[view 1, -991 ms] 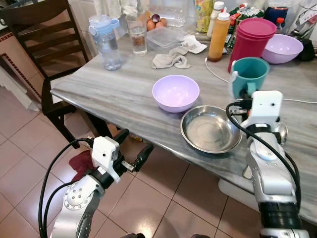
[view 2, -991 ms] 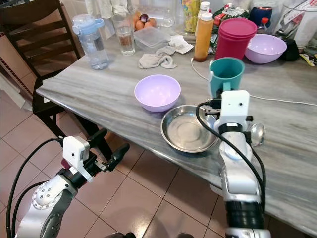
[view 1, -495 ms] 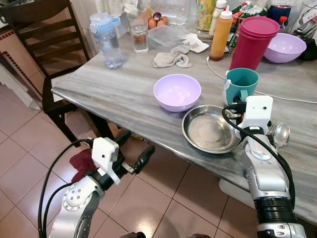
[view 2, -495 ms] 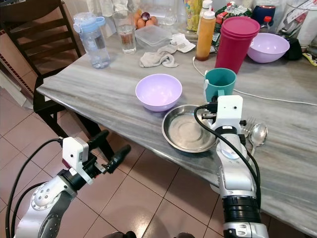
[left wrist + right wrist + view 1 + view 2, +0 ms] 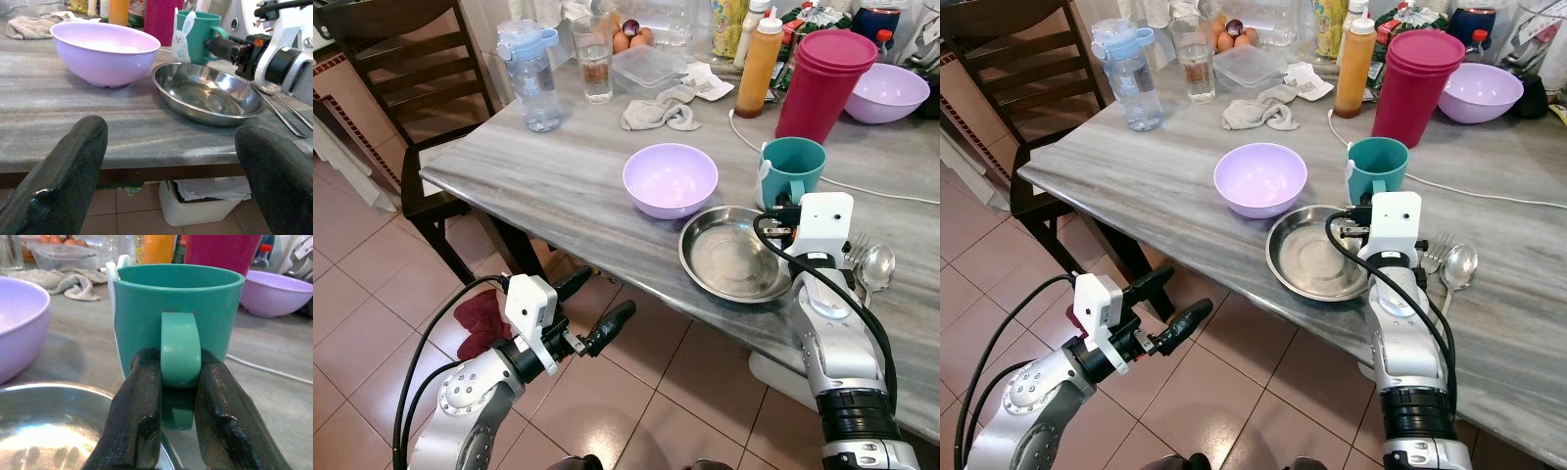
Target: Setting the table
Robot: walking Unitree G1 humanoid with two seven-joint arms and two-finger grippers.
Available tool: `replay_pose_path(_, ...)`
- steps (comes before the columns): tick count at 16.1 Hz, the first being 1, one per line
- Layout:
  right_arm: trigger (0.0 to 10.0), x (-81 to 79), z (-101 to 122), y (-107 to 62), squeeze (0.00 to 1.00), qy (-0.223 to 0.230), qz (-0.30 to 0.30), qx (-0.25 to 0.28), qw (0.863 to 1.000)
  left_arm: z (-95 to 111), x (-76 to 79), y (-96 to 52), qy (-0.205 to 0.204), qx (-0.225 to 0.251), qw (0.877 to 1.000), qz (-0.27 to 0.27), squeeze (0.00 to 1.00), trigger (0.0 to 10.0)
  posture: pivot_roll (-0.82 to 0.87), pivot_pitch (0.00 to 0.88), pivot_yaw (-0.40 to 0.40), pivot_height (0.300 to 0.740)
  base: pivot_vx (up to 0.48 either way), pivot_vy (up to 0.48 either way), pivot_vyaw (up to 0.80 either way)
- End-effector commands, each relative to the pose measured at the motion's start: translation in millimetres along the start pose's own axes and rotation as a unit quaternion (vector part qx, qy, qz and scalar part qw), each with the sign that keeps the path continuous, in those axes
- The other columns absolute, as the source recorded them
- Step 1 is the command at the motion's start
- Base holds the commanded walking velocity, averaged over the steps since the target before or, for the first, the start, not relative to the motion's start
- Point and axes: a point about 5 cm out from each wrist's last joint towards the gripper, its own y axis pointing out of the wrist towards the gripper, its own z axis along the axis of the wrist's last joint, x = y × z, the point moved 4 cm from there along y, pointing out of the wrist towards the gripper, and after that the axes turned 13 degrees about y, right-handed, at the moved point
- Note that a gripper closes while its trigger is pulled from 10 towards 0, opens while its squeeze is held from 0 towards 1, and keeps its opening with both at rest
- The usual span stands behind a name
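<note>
Two fingers of the right gripper [image 5: 178,382] pinch the teal mug [image 5: 792,168] by its handle, just beyond the steel plate [image 5: 732,254] on the bench [image 5: 548,166] — set it down level, then release — while the left gripper [image 5: 592,313] hangs open in front of the near edge.

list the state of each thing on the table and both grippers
teal mug: upright, looks empty, handle pinched by the right gripper
right gripper: shut on the mug handle
left gripper: open, in front of the table edge, holding nothing
steel plate: empty
lilac bowl: upright, empty
spoon: lying flat beside the plate
water bottle: upright, lid on
glass: upright, part full
magenta tumbler: upright, lidded
</note>
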Motion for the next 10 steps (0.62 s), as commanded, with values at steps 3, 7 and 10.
replay_pose_path(3,10.0,5.3,-1.1,-0.7,1.00,0.005,-0.014,0.003,1.000,0.4,1.3,-3.6,0.001,-0.007,1.000,-0.006,0.00,10.0,-0.13,0.158,0.080,0.740,0.000,0.000,0.00)
replay_pose_path(7,10.0,7.2,-0.4,-1.1,1.00,0.004,-0.019,0.006,1.000,0.2,0.8,-3.4,0.002,-0.008,1.000,-0.006,0.00,10.0,-0.13,0.157,0.082,0.740,0.000,0.000,0.00)
replay_pose_path(10,10.0,8.5,1.3,-1.0,1.00,0.004,-0.021,0.010,1.000,-0.2,1.2,-3.3,0.002,-0.009,1.000,-0.006,0.00,10.0,-0.13,0.157,0.082,0.740,0.000,0.000,0.00)
